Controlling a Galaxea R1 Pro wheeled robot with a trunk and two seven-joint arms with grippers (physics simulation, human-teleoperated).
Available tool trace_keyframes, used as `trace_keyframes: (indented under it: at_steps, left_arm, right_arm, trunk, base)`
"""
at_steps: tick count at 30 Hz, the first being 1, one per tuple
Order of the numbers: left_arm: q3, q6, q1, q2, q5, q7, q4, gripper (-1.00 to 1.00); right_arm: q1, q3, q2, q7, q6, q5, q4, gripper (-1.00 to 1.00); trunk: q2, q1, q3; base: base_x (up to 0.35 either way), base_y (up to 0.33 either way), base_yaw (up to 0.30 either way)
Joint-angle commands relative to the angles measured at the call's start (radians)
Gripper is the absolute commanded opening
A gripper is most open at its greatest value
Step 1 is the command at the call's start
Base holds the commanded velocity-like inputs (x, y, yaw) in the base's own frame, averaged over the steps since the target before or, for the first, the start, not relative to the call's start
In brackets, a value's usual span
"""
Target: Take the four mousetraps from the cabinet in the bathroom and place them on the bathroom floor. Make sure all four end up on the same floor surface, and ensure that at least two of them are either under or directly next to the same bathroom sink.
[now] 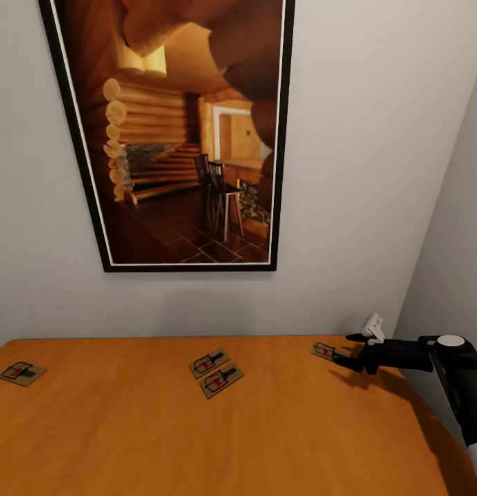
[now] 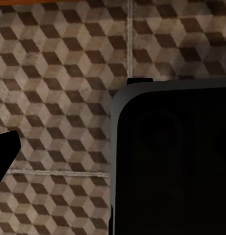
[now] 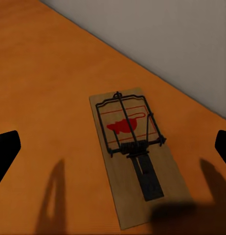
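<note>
Four mousetraps lie on the orange-brown cabinet top (image 1: 128, 427): one at the far left (image 1: 21, 373), two close together in the middle (image 1: 209, 362) (image 1: 221, 380), and one at the right (image 1: 327, 352) near the wall. My right gripper (image 1: 352, 351) hovers open just over that right mousetrap (image 3: 132, 152), whose dark wire and red mark sit between the spread fingertips (image 3: 5, 154). My left gripper (image 2: 113, 154) hangs over the cube-patterned bathroom floor (image 2: 59, 63). Its one visible fingertip (image 2: 5, 156) sits far out at the picture's edge, spread wide, with nothing held.
A large black-framed picture (image 1: 183, 131) of a log cabin interior hangs on the grey wall behind the cabinet. A side wall (image 1: 458, 275) closes in on the right, close to my right arm. A dark part of the robot's body (image 2: 171, 161) stands over the floor tiles.
</note>
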Motion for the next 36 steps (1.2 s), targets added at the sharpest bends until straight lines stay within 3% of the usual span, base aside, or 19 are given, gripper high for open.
trace_keyframes:
  at_steps: [1,25,36]
  left_arm:
    - [-0.001,-0.005,-0.001,-0.001,-0.001,0.003,0.002,1.00]
    - [0.001,-0.005,-0.001,-0.005,-0.001,0.003,0.002,1.00]
    - [0.001,-0.005,-0.001,-0.005,-0.001,0.003,0.002,1.00]
  right_arm:
    - [-0.001,-0.002,0.000,0.006,0.010,0.004,0.001,1.00]
    - [-0.001,-0.008,-0.005,0.008,0.007,0.005,0.035,1.00]
    - [-0.001,-0.098,-0.006,0.008,-0.003,0.004,0.036,1.00]
  trunk:
    - [-0.001,0.000,-0.001]
    - [-0.001,0.000,-0.001]
    - [-0.001,0.000,-0.001]
  base:
    - [0.000,0.000,0.000]
    - [0.000,0.000,0.000]
    - [0.000,0.000,0.000]
